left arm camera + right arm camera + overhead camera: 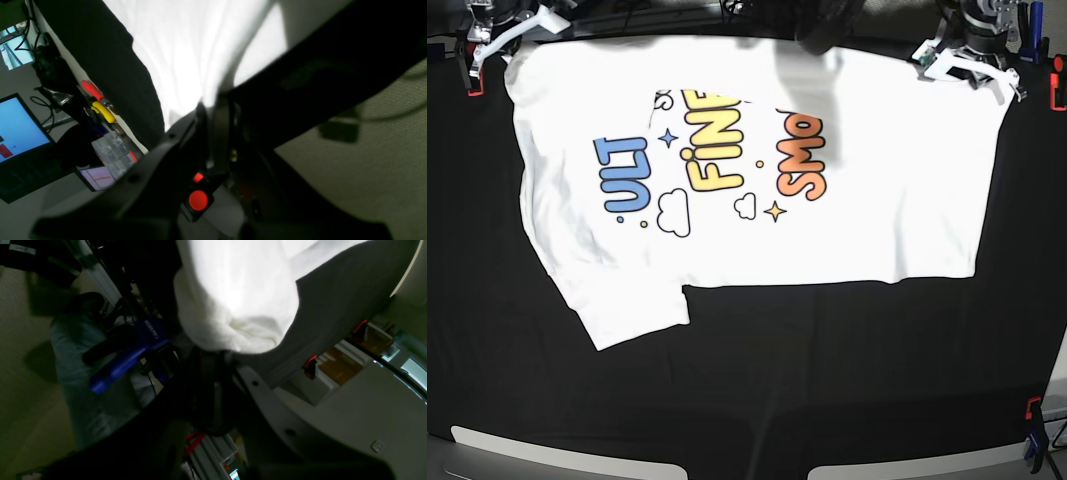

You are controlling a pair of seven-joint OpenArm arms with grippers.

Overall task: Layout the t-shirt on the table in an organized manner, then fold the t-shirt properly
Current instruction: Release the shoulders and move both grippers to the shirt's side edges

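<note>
The white t-shirt (757,170) lies spread on the black table (827,380), printed side up, one sleeve (627,310) pointing to the near left. My left gripper (967,62) is at the shirt's far right corner. In the left wrist view the white cloth (186,50) narrows into its closed jaws (204,106). My right gripper (512,35) is at the far left corner. In the right wrist view a bunched fold of cloth (233,306) sits in its jaws (213,355). Both fingertips are partly hidden by cloth.
Orange clamps sit at the table's edges, far left (472,80), far right (1057,92) and near right (1033,440). Beyond the right edge are red and yellow tool handles (100,103) and a lit monitor (16,126), and beyond the left edge red clamps (310,365).
</note>
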